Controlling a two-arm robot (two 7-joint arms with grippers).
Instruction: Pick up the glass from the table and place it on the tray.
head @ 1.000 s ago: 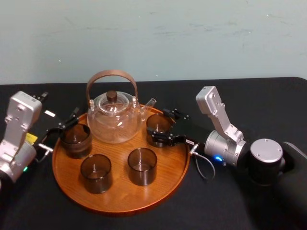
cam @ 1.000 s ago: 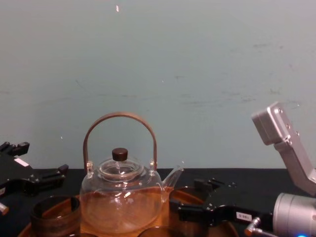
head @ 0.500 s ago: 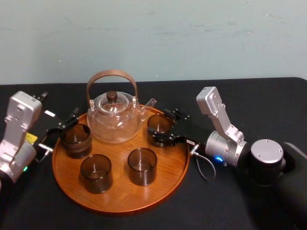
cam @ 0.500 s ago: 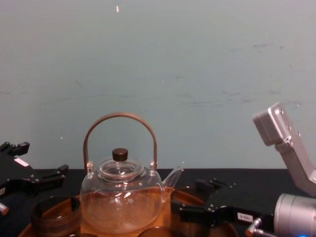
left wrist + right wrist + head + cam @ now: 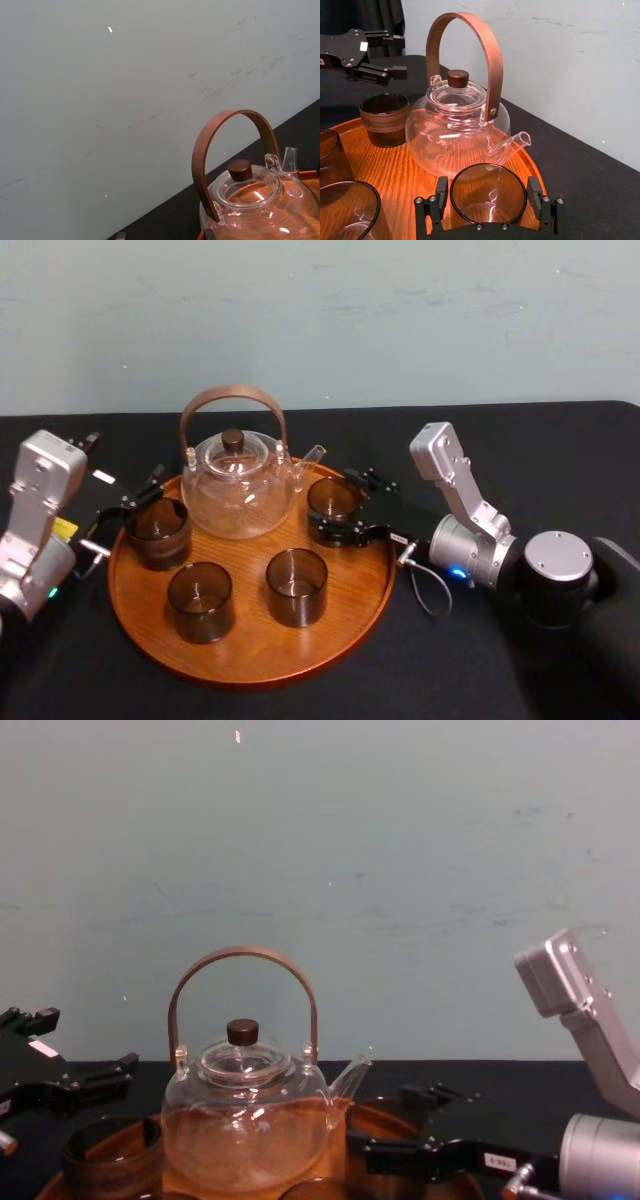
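Note:
The glass (image 5: 333,500) is a clear dark-rimmed tumbler standing upright on the right side of the round wooden tray (image 5: 350,610), just right of the teapot's spout. My right gripper (image 5: 331,503) reaches in from the right and straddles it. In the right wrist view the glass (image 5: 488,192) sits between the two black fingers (image 5: 441,192) with a thin gap on each side, so my right gripper (image 5: 488,196) is open. My left gripper (image 5: 135,498) is parked at the tray's left edge, open and holding nothing.
A clear glass teapot (image 5: 238,485) with a brown arched handle stands at the tray's back. Three more dark glasses stand on the tray: left (image 5: 158,530), front left (image 5: 200,600), front centre (image 5: 296,585). Black cloth covers the table (image 5: 560,450).
The right gripper's fingers have spread slightly off the glass, which stays put on the tray. The right arm has eased a little to the right. The left arm has not moved.

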